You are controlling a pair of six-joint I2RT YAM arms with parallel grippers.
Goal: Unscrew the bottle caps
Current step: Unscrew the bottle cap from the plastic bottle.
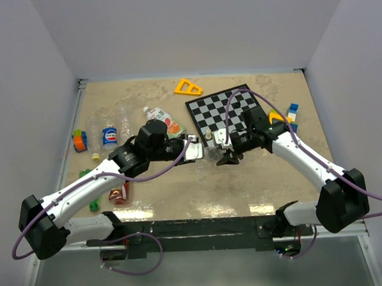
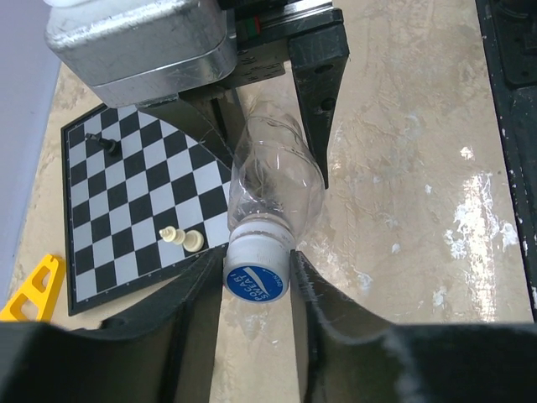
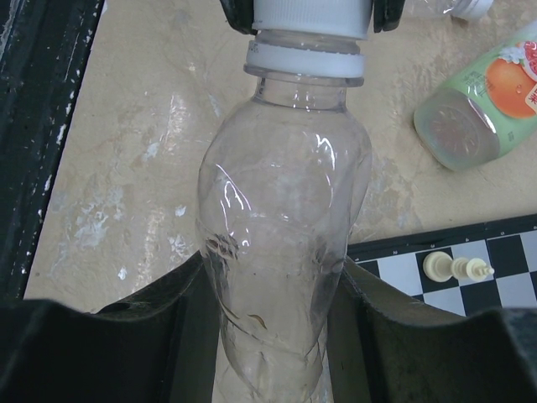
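Note:
A clear unlabelled bottle [image 1: 212, 153] hangs lengthwise between my two grippers well above the table. My right gripper [image 3: 273, 319] is shut on its body [image 3: 281, 252]; it also shows in the top view [image 1: 228, 151]. My left gripper [image 2: 256, 285] is shut on its cap [image 2: 258, 269], white with a blue printed top; in the top view it [image 1: 195, 149] is just left of the bottle. The cap [image 3: 312, 15] still sits on the neck. Other bottles lie at the back left: a blue cola one [image 1: 109, 136] and a white-green-orange one [image 1: 166, 123].
A chessboard [image 1: 231, 109] with a few small pieces [image 2: 180, 238] lies right behind the held bottle. A yellow triangle [image 1: 188, 87] is at the back, toy bricks [image 1: 292, 112] at the right, a red-yellow bottle [image 1: 119, 195] under my left arm.

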